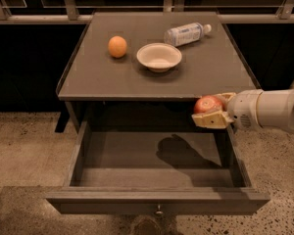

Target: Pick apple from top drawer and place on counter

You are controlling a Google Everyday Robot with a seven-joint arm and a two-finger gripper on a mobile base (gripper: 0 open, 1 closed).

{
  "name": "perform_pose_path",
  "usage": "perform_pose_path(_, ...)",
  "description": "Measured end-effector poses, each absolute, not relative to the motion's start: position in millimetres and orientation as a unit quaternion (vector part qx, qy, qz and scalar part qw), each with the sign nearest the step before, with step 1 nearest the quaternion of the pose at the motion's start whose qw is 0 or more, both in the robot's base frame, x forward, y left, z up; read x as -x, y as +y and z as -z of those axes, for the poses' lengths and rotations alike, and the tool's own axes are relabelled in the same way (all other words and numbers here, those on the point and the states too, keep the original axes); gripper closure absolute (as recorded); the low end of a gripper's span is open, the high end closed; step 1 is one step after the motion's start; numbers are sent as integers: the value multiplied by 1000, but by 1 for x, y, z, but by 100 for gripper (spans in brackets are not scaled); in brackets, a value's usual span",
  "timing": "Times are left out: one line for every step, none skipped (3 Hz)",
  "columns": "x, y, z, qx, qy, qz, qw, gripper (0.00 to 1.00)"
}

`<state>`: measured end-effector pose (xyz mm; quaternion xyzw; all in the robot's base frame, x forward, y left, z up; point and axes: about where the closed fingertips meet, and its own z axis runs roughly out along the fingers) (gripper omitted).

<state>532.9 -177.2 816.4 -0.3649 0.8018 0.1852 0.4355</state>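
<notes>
Dim overhead light; hand (210,110) with apple (208,104) above top drawer (112,156) shadows its floor.

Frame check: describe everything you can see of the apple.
The apple is small, round and glossy, red with a paler patch on top. The gripper is shut on it, cream fingers cupping it from below and behind, hiding its underside. It hangs above the right side of the open top drawer, in the picture just under the counter's front edge near its right corner, touching neither.
</notes>
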Motion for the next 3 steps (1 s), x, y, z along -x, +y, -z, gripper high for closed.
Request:
perform_pose_path(-533,-177,-816,365,802,-185,436,100)
perform_pose_path(-540,-187,-838,353,791,-206,455,100)
perform_pose_path(-555,-205,-876,349,776,-209,482,100)
